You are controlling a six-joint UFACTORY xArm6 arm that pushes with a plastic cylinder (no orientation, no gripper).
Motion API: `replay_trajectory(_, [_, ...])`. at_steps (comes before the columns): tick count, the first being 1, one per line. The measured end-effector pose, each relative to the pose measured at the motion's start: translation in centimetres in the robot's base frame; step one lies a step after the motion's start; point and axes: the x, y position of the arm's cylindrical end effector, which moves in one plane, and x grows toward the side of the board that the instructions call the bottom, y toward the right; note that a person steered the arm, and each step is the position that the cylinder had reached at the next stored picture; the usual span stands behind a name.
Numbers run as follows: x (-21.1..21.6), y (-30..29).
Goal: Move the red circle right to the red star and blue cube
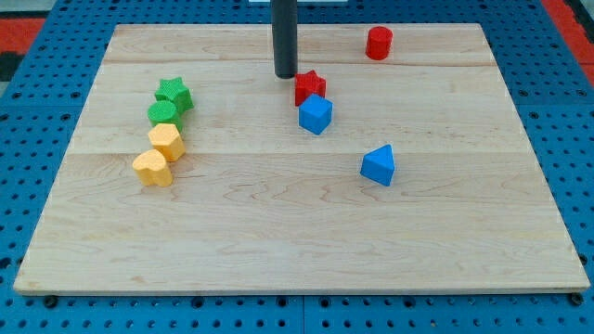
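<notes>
The red circle (378, 43) is a short cylinder standing upright near the view's top edge of the surface (278, 232), right of centre. The red star (309, 86) lies flat, well apart from the circle, toward the view's lower left of it. The blue cube (316, 114) sits just below the star, touching it or nearly so, with one corner facing the view's bottom.

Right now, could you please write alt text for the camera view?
My tip rests just left of the red star, which touches the blue cube; the red circle sits apart at the top right. A blue triangular block lies mid-board.
</notes>
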Motion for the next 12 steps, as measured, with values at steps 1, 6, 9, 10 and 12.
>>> replay_trajectory(1, [-2.9,3.4])
replay_trajectory(6, [-5.4,15.8])
replay_trajectory(9, [-5.1,11.8])
replay_trajectory(10, [-5.1,9.2])
replay_trajectory(12, [-5.1,7.8])
